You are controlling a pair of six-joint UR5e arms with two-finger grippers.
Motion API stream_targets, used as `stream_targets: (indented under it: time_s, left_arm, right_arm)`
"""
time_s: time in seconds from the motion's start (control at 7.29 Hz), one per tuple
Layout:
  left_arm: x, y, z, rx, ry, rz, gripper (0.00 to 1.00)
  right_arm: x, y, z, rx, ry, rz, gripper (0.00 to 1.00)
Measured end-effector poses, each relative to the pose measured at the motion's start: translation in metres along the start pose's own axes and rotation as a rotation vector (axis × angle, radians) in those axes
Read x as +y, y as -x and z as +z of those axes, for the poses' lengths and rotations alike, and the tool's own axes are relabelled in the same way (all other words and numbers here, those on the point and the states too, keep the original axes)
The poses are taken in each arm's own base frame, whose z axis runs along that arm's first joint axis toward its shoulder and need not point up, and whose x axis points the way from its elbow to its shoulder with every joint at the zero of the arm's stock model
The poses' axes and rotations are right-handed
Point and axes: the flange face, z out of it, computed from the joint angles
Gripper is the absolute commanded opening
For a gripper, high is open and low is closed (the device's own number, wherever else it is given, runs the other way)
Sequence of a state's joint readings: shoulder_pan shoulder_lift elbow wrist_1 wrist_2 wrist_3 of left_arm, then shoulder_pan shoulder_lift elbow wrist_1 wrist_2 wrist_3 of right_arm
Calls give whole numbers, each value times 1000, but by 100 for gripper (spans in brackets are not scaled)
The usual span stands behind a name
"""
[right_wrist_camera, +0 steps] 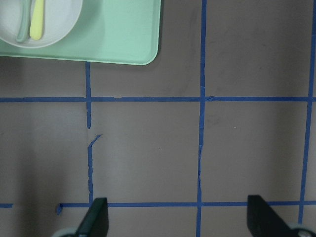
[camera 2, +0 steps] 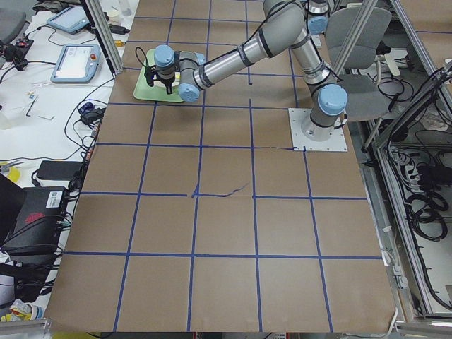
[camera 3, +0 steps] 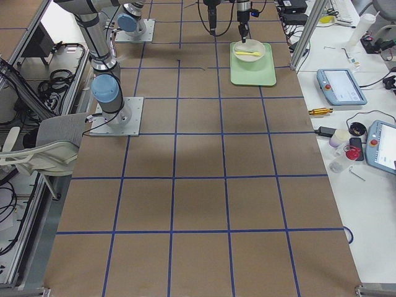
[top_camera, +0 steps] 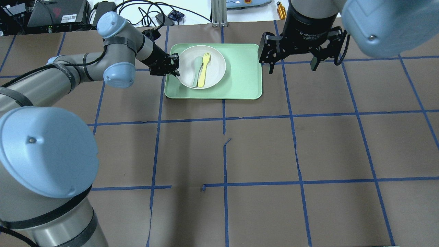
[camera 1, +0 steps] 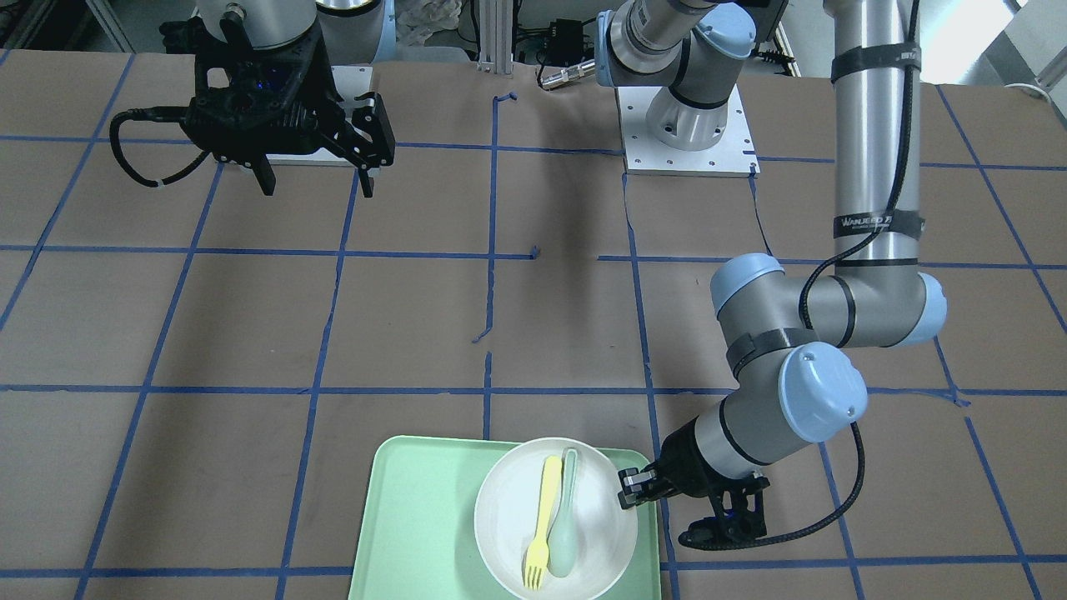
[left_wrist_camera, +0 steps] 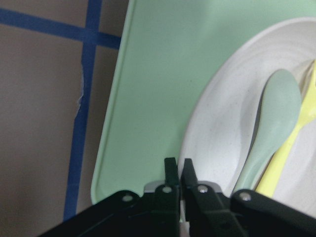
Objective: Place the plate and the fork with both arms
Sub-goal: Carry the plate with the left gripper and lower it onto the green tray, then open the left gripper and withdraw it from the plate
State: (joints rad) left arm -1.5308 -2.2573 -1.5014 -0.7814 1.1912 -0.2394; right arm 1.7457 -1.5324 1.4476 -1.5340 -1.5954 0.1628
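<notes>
The off-white plate (top_camera: 217,65) is held just above the left part of the mint-green tray (top_camera: 240,75) at the far side of the table. The pale yellow fork (top_camera: 204,68) lies in the plate beside a grey-green spoon (top_camera: 197,70). My left gripper (top_camera: 173,65) is shut on the plate's left rim; the left wrist view shows its fingertips (left_wrist_camera: 171,170) pinched together at the rim of the plate (left_wrist_camera: 217,143). My right gripper (top_camera: 291,65) is open and empty, held high just right of the tray. In the front view the plate (camera 1: 508,517), the fork (camera 1: 542,517) and the left gripper (camera 1: 629,487) show at the bottom.
Brown paper with blue tape grid lines covers the table (top_camera: 260,144). The arm base plates (camera 1: 688,142) stand at the robot's side. Cables and devices (top_camera: 68,13) lie beyond the far edge. The tray's near corner (right_wrist_camera: 143,49) shows in the right wrist view.
</notes>
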Motion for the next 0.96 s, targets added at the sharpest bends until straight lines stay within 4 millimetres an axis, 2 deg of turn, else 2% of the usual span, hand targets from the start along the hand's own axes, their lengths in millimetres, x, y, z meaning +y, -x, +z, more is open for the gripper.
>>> stream_targets:
  time_s: [0.14,0.27,0.41,0.69,0.82,0.96]
  left_arm:
    - [-3,-1,11,2,-23,-14,23]
    - [-5,-2,16,5,-38,-26,47]
    - [-7,-5,17,8,-46,-35,99]
    - [-7,-10,5,-15,-61,-12,100]
    - [-5,-10,-16,-82,-62,-7,100]
    - [3,-12,-51,-164,-43,-12,100]
  right_arm:
    - [0,0,0,0,0,0,100]
    - [0,0,0,0,0,0,100]
    - [0,0,0,0,0,0,100]
    - [0,0,0,0,0,0,100]
    - [0,0,0,1,0,0,100]
    - [0,0,1,1,1,0,100]
